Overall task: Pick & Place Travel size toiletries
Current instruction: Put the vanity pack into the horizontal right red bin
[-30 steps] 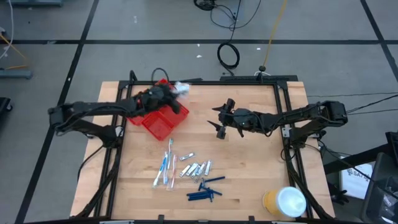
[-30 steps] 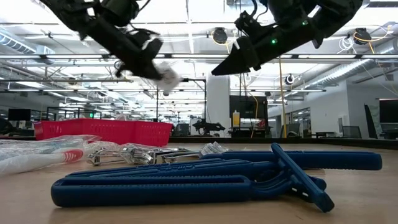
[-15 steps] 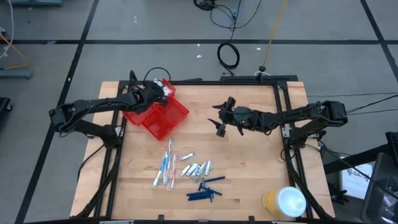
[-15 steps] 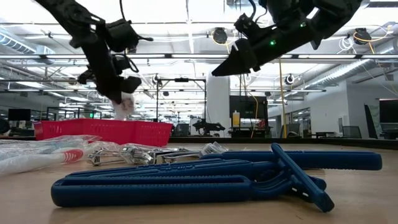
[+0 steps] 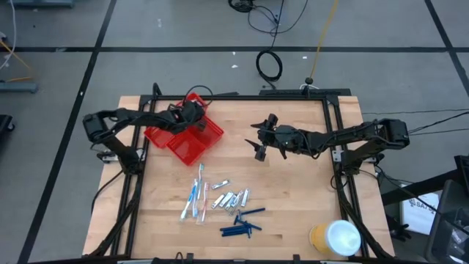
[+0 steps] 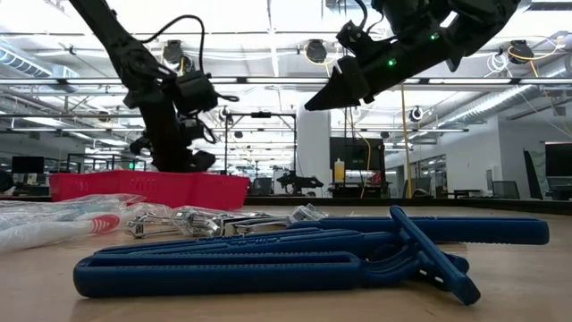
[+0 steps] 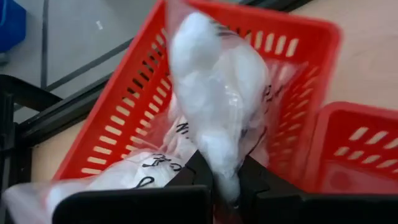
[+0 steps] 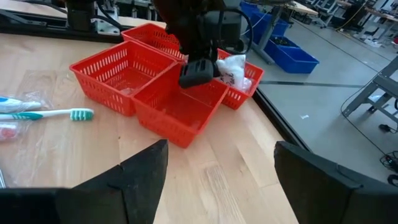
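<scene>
Left gripper (image 7: 227, 186) has dropped into the tray (image 5: 183, 136), jaws clamping one packet (image 7: 214, 118); right gripper (image 5: 261, 144) gapes empty.

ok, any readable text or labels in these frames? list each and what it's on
Clear packet held in the shut left pincer over the red tray: black print, too blurred to read.
Second packet lying in the tray: black marks, also unreadable.
Toothbrushes, clippers, blue pieces: no text visible.
Nothing can be quoted.
</scene>
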